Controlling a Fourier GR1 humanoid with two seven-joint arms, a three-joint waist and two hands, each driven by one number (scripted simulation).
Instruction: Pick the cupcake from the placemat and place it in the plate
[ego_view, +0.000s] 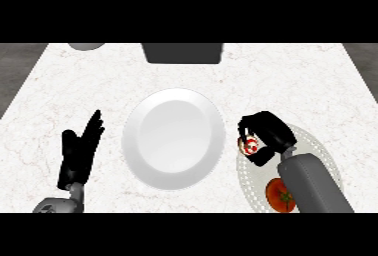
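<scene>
Head view. Counter fills the frame: pale marble-look top w/ faint reddish veining, matte, running edge to edge; darker grey floor shows at upper left & upper right corners.

Centre: plate, white, smooth, glossy, oval-looking from this angle, w/ a wide flat rim & shallow well. Nothing on it.

Right of centre: placemat, round, pale, w/ a fine woven or lacy texture, partly covered by the right forearm. Cupcake sits at the mat's left part, just right of the plate rim – small, red & white top, partly hidden. Right hand, black, fingers curled round the cupcake, clamped on it from above; grey cylindrical forearm runs down to lower right of frame. Can't tell if the cupcake is lifted or on the mat.

Lower right, on the mat near its bottom edge: tomato, red, round, dark stem mark, half behind the forearm.

Left of plate: left hand, black, fingers straight & together, pointing up, holding nothing, resting.

Top centre: dark grey boxy object, cut by the frame. Upper left: grey rounded object, only its edge shows.
</scene>
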